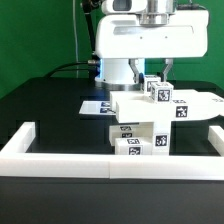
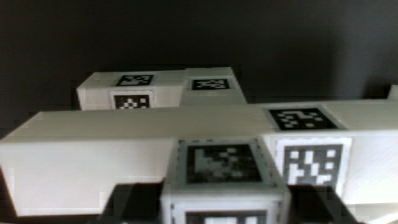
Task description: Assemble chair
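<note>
Scene: white chair [image 1: 140,120] is seen on black table [image 1: 50,105] | Gripper [image 1: 158,82]: jaws seemingly clamped on small tagged chair block [image 2: 228,180].

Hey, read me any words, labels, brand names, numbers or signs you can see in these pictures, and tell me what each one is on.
No readable words, numbers or brand names in either view.
The chair parts carry only black-and-white square tags: patterns, not text.
The marker board bears similar tags, too small to make out.
Nothing legible shows on the robot body.
</note>
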You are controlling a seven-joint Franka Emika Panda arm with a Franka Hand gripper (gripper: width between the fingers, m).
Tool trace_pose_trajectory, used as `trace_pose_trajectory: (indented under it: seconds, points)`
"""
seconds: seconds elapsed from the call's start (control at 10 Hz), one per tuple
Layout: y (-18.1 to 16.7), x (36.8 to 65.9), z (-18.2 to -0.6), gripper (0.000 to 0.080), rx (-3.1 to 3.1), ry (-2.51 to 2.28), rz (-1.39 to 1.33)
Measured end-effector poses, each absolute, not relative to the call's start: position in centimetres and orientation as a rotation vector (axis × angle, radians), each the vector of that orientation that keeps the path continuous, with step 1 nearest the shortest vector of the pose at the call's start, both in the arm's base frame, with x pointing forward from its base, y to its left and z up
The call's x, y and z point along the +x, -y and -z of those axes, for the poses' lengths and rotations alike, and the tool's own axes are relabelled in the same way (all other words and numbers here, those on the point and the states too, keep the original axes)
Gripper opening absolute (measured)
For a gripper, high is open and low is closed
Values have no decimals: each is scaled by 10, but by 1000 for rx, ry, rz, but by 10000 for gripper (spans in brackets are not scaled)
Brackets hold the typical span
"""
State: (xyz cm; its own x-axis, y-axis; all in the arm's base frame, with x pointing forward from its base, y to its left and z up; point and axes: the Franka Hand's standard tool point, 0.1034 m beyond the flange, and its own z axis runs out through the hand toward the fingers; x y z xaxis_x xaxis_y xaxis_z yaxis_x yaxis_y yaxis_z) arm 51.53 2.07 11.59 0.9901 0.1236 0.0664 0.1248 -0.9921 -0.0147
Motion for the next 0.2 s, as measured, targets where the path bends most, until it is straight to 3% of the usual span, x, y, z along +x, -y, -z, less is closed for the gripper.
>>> trace_pose_trajectory:
  seconds: [0.1, 0.2]
  points:
    - [-21, 516, -120, 365, -3111, 173, 104]
    - [-21, 516, -125, 498, -3106, 148, 117]
